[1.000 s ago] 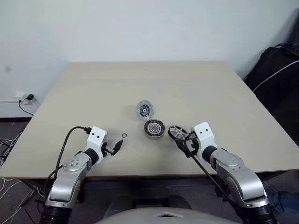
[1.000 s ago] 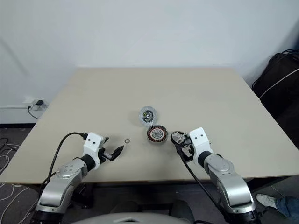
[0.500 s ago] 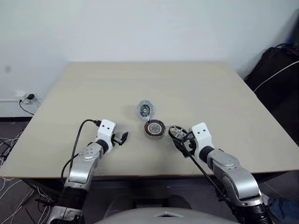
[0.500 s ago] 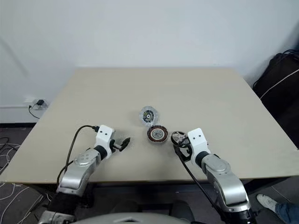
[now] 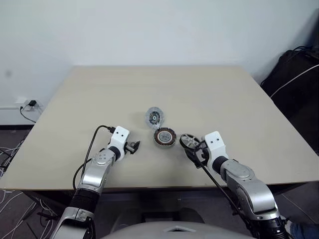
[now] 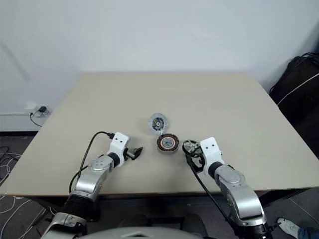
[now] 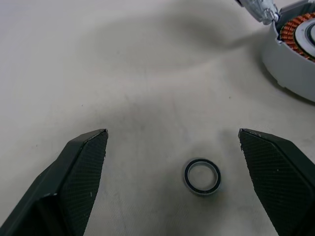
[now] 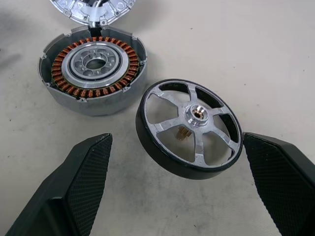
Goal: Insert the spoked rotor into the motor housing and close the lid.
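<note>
The motor housing (image 5: 164, 138), with copper windings inside, lies open at the table's middle. Just behind it lies the silver lid (image 5: 154, 117). Right of the housing lies the spoked rotor (image 5: 188, 141), with a black rim and silver spokes. My right gripper (image 5: 193, 150) is open, and in the right wrist view the rotor (image 8: 189, 129) sits between its fingers (image 8: 88, 167) with the housing (image 8: 93, 64) beyond. My left gripper (image 5: 133, 146) is open left of the housing. In the left wrist view it (image 7: 172, 134) hangs over a tiny black ring (image 7: 202, 176).
The beige table (image 5: 99, 94) has its front edge close under both arms. A black bag with cables (image 5: 294, 74) stands off the table's right side. A wall socket (image 5: 27, 104) sits low on the left.
My left arm has reached forward and right, bringing its open gripper over the tiny ring. The right arm and the motor parts have stayed put.
</note>
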